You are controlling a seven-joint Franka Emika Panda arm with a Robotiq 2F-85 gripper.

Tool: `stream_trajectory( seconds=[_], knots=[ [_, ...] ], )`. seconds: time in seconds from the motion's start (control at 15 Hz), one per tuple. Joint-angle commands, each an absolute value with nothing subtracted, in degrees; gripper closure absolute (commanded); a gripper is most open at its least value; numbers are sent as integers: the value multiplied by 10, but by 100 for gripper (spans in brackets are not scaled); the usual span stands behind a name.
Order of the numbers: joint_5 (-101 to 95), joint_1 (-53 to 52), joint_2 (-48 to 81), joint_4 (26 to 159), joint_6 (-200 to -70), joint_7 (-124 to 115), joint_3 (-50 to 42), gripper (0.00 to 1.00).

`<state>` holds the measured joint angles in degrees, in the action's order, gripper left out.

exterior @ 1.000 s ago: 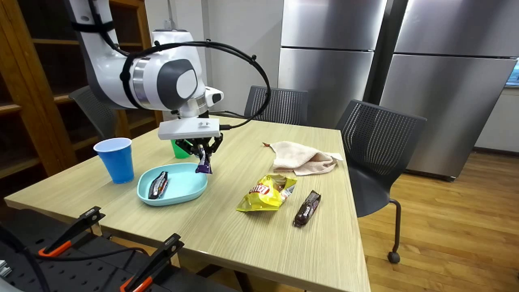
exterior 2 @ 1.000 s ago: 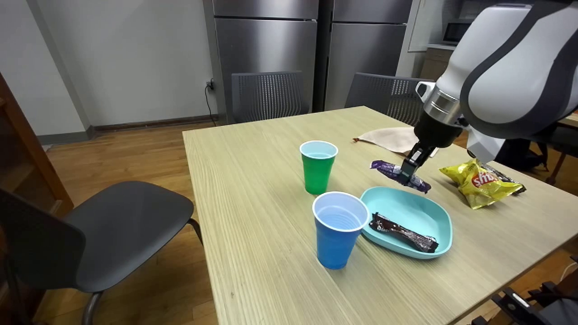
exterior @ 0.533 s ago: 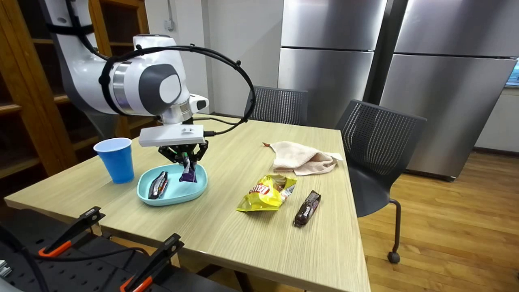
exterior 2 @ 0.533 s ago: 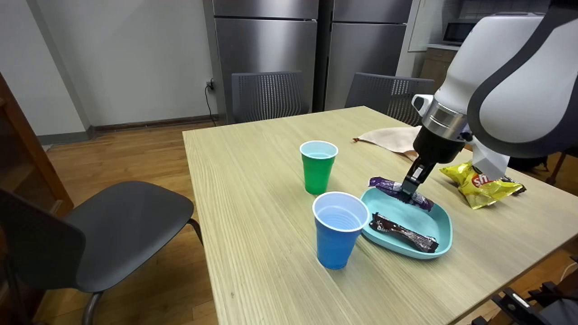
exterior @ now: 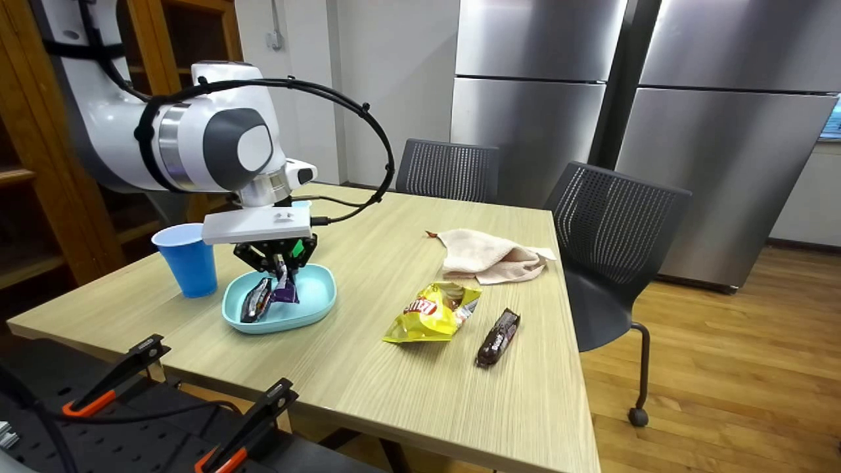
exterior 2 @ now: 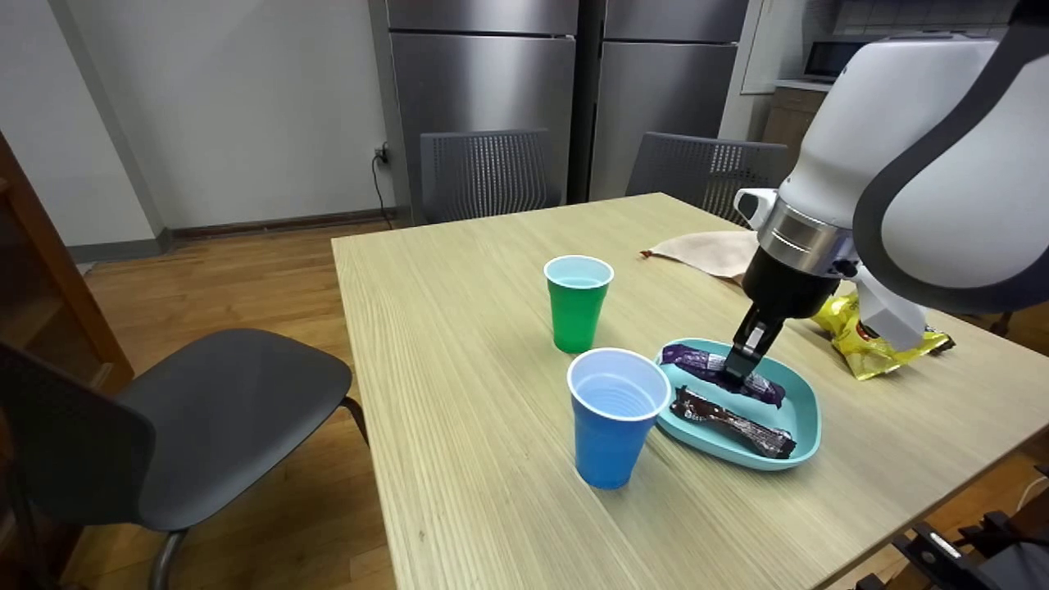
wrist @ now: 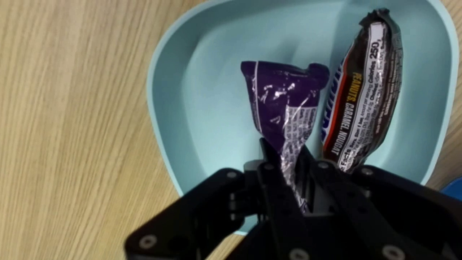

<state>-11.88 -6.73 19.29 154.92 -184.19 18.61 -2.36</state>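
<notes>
My gripper (wrist: 287, 155) is shut on a purple-wrapped candy bar (wrist: 281, 97), pinching it around its middle. The teal dish (wrist: 216, 108) lies under both. Beside the purple bar, a brown-wrapped bar (wrist: 364, 97) rests in the dish, on the blue cup's side. In an exterior view the purple bar (exterior 2: 692, 360) is roughly parallel to the brown bar (exterior 2: 733, 422), inside the dish's outline. Whether its underside touches the dish floor I cannot tell. Fingertips are low over the dish (exterior: 315, 295), and part of the bar is hidden between them.
A blue cup (exterior 2: 615, 426) stands right by the dish, with a green cup (exterior 2: 578, 307) behind it. Farther along the table are a yellow chip bag (exterior: 430, 312), another dark bar (exterior: 498, 337) and a pale cloth (exterior: 489, 256). Clamps (exterior: 263, 414) grip the near edge.
The gripper has come down and across with the purple bar, from beside and above the dish to low inside its outline, nearer the brown bar. The grip has stayed shut.
</notes>
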Motion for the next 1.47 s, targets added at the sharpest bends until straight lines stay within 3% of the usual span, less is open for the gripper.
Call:
stream_trajectory(
  seconds=[0.0, 0.13, 0.2, 0.27, 0.8, 1.07, 1.4],
  knots=[
    [-129, -99, 183, 1563, -1840, 172, -45, 96],
    [-128, -110, 185, 1564, -1842, 172, -53, 96],
    [-127, -115, 185, 1564, -1841, 171, -58, 72],
    [-127, -114, 182, 1565, -1841, 170, -58, 59],
    [-101, -92, 121, 1576, -1849, 121, -70, 1],
    [-85, -57, 89, 1575, -1847, 98, -81, 0],
    [-61, -67, 81, 1562, -1860, 83, -168, 0]
  ],
)
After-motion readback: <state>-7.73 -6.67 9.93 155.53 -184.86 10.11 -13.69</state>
